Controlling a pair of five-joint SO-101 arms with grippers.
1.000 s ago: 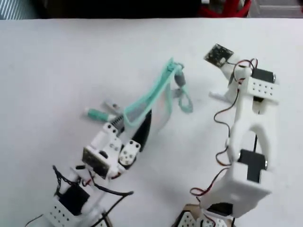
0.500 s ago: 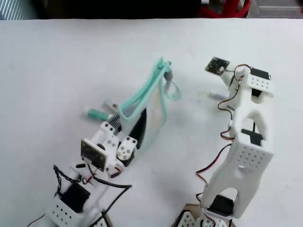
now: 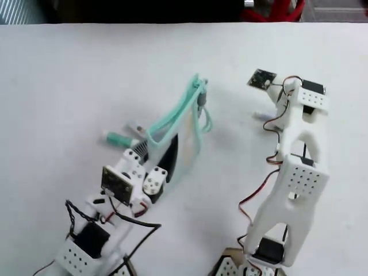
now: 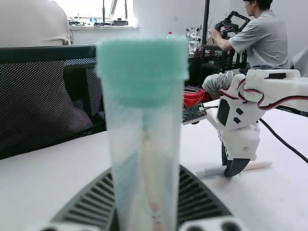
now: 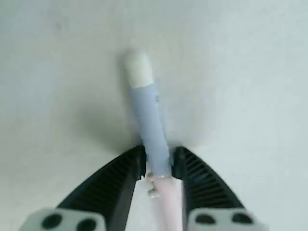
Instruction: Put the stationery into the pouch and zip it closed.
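A clear pouch (image 3: 178, 123) with a teal zipper edge stands upright above the table, and my left gripper (image 3: 156, 156) is shut on its lower end. In the left wrist view the pouch (image 4: 143, 120) rises straight up between my jaws. A white and pale blue pen (image 5: 147, 110) lies on the table, with my right gripper (image 5: 159, 153) shut on its barrel. From above, the right gripper (image 3: 269, 112) points down at that pen (image 3: 260, 117), well to the right of the pouch. The left wrist view also catches the right gripper (image 4: 233, 166) and the pen (image 4: 250, 166).
A teal-capped marker (image 3: 117, 138) and a small grey item (image 3: 135, 127) lie on the white table (image 3: 69, 75) just left of the pouch. A grey zipper loop (image 3: 204, 115) hangs from the pouch's far end. Open table surrounds both arms.
The pouch's top end has swung left and a little toward my left arm. The right arm has lowered over the white pen and settled there.
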